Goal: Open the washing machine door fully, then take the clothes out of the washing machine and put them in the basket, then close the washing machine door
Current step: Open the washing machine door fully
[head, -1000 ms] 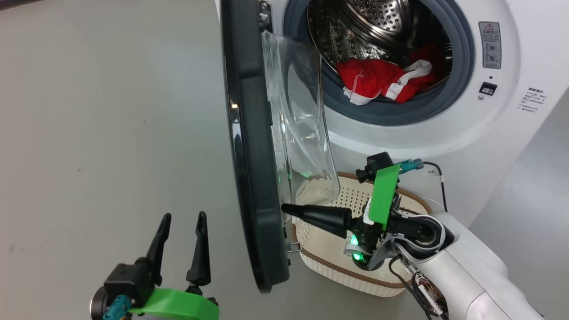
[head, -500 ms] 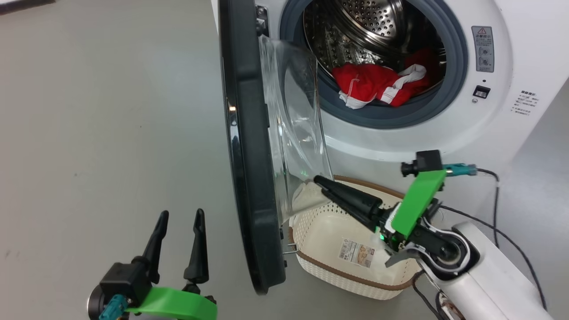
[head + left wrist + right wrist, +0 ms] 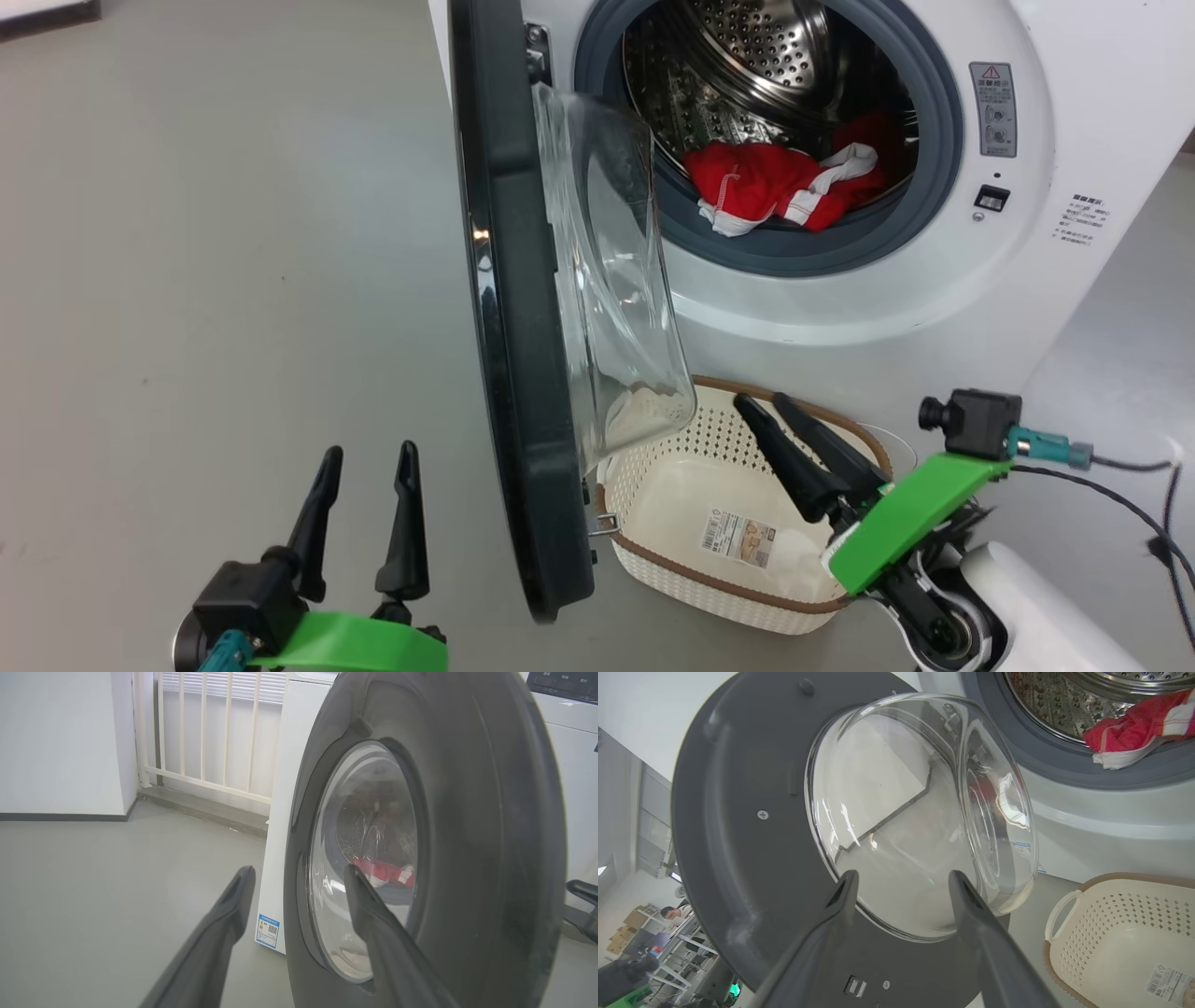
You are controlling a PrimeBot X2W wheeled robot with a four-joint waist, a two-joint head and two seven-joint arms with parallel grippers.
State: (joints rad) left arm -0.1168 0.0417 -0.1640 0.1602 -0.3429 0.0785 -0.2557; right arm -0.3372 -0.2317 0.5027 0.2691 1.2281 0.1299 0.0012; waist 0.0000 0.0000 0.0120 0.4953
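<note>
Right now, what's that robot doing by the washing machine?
A two-armed robot is set to empty the washing machine. The washing machine door stands swung open, and the clothes lie at the mouth of the drum. The basket sits on the floor below, no clothes in it yet. Both grippers are open and hold nothing: the right gripper hovers over the basket beside the door, the left gripper on the door's outer side.

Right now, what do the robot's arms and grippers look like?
The left gripper and right gripper each have two long tapered black fingers, a green bracket and a teal connector. The right forearm is white, with a black camera and cable.
</note>
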